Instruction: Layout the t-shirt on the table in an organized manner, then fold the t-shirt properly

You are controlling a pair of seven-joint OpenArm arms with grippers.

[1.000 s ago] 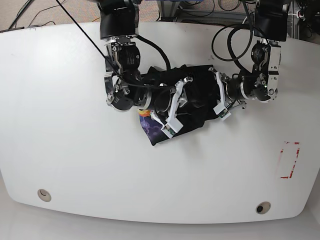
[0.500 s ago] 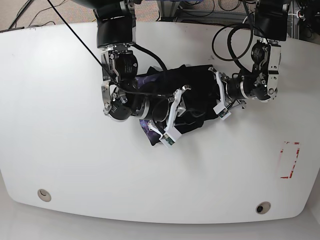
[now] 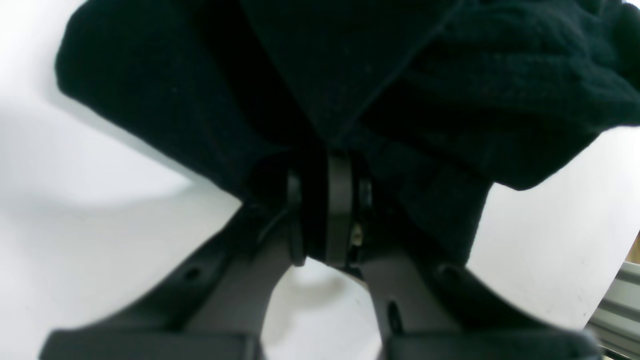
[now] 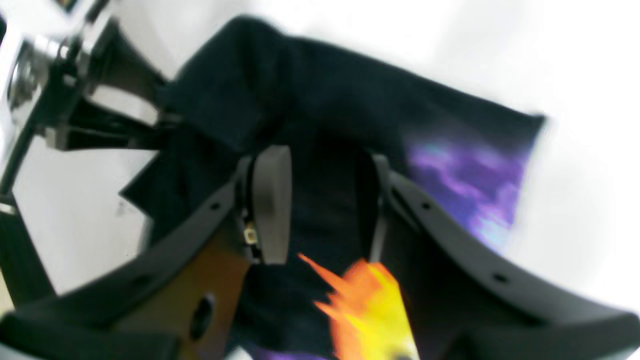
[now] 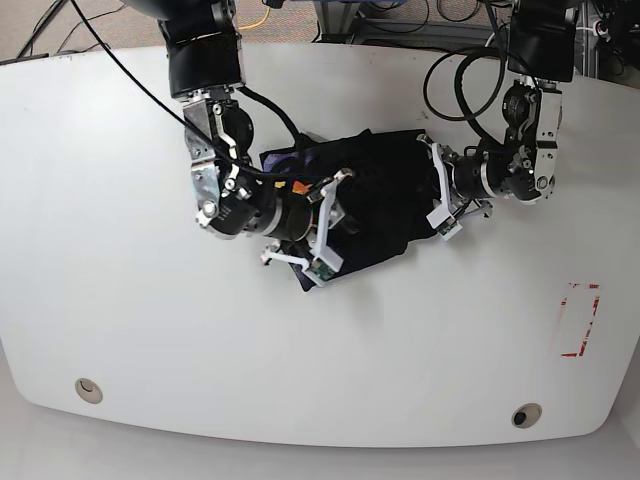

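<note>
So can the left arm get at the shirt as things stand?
Yes, apparently: the left gripper is already at the shirt, its jaws closed on a fold of black cloth. Nothing lies between; the right gripper works the other end.

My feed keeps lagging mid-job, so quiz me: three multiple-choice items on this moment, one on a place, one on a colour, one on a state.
1. Where is the t-shirt?
A. bunched on the table between the two arms
B. spread flat over the red tape mark
C. hanging off the table edge

2. What colours is the print on the black cloth?
A. green and white
B. purple, orange and yellow
C. red only

3. How is the left gripper?
A. open above bare table
B. out of view
C. shut on cloth

Answers: 1 A, the base view shows a crumpled heap mid-table. 2 B, the right wrist view shows those colours. 3 C, its fingers pinch a black fold.
</note>
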